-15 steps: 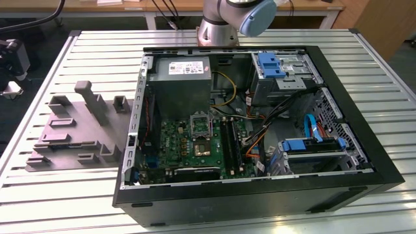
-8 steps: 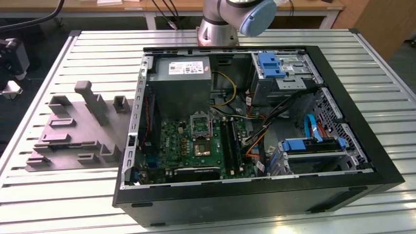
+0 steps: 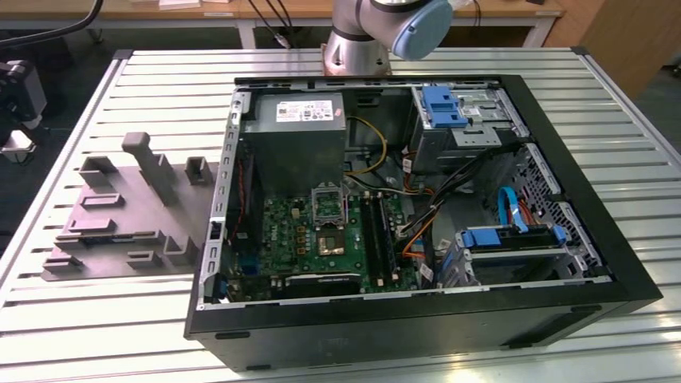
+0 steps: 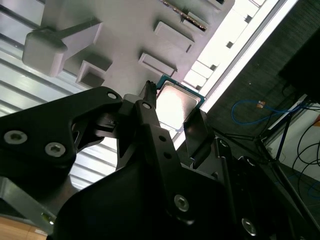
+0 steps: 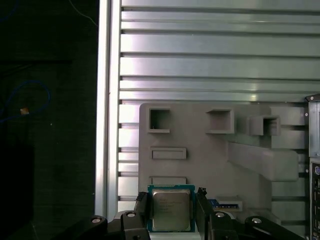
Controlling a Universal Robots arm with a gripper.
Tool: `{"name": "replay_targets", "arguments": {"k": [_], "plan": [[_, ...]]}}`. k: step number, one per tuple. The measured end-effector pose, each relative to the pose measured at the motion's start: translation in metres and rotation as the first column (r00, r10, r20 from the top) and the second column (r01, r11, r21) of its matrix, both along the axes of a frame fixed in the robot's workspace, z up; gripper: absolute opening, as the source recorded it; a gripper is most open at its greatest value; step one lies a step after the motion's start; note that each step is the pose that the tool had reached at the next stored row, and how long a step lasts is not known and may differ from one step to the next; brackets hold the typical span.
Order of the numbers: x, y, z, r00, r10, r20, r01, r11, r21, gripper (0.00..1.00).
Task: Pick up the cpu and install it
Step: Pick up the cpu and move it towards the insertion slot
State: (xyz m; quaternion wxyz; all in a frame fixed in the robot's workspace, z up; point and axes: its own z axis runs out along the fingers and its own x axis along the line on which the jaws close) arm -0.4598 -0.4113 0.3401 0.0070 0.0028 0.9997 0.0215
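One cpu (image 5: 171,210), clamped edgewise in the gripper (image 5: 171,196), grey fixture (image 5: 200,160) behind

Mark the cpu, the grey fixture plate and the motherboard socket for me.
cpu (image 5: 171,212): first wrist view, middle of its metal top.
grey fixture plate (image 5: 204,150): first wrist view, bare flat surface.
socket (image 3: 328,203): exterior view, its dark centre.

An open computer case (image 3: 426,319) lies on the slatted bench (image 3: 159,72), just beside a grey fixture plate (image 3: 117,219) with raised blocks.
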Motion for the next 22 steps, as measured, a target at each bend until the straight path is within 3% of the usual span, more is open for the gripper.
{"name": "replay_targets", "arguments": {"k": [22], "plan": [[0.0, 0.0, 0.0105, 1.0, 0.0, 0.0, 0.0, 1.0, 0.0, 0.47]]}}
